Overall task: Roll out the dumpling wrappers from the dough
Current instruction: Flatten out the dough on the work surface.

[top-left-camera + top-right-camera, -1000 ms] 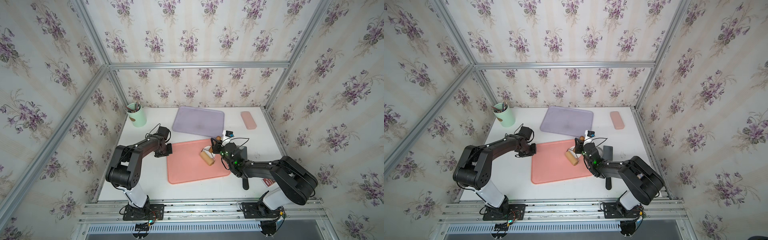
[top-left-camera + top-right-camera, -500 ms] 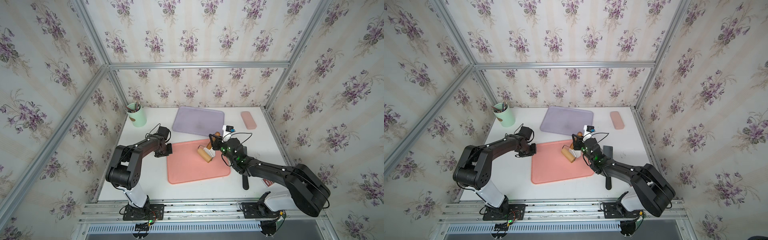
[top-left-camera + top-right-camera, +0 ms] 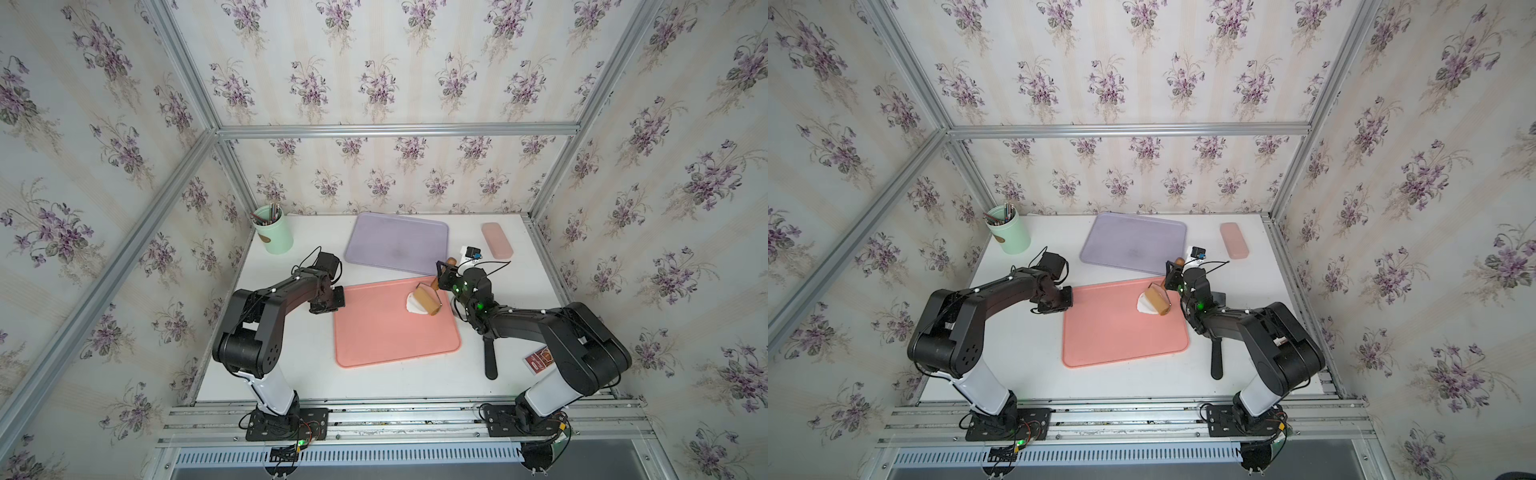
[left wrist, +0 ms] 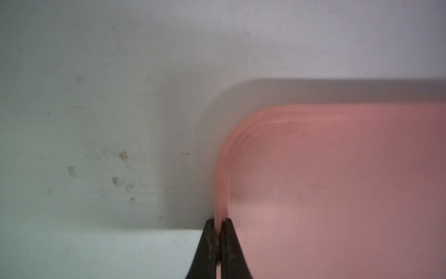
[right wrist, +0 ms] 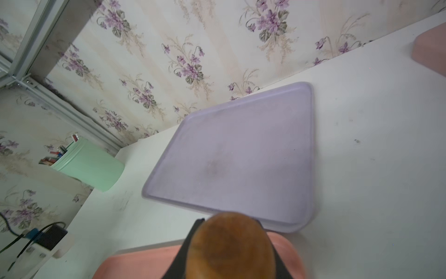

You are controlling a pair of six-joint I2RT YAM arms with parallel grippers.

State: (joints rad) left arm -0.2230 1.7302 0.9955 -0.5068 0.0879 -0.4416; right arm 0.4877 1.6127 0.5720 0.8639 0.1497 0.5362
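Observation:
A white dough (image 3: 410, 306) (image 3: 1143, 306) lies flattened on the pink tray (image 3: 386, 345) (image 3: 1113, 345), near its far right corner. A wooden roller (image 3: 428, 301) (image 3: 1158, 300) rests on the dough and hides part of it. My right gripper (image 3: 443, 275) (image 5: 230, 241) is shut on the roller's wooden handle (image 5: 230, 251), just behind that corner. At the far left corner, my left gripper (image 3: 335, 297) (image 4: 218, 224) is shut on the pink tray's rim (image 4: 223, 169). No dumpling wrappers are in view.
A purple tray (image 3: 395, 243) lies behind the pink one. A green cup (image 3: 274, 235) of pens stands at the back left and a pink case (image 3: 496, 240) at the back right. A black tool (image 3: 490, 357) and a red card (image 3: 540, 358) lie front right.
My right gripper has drawn the roller back and to the right across the dough, and white dough now shows at the roller's left side. The left arm has not moved.

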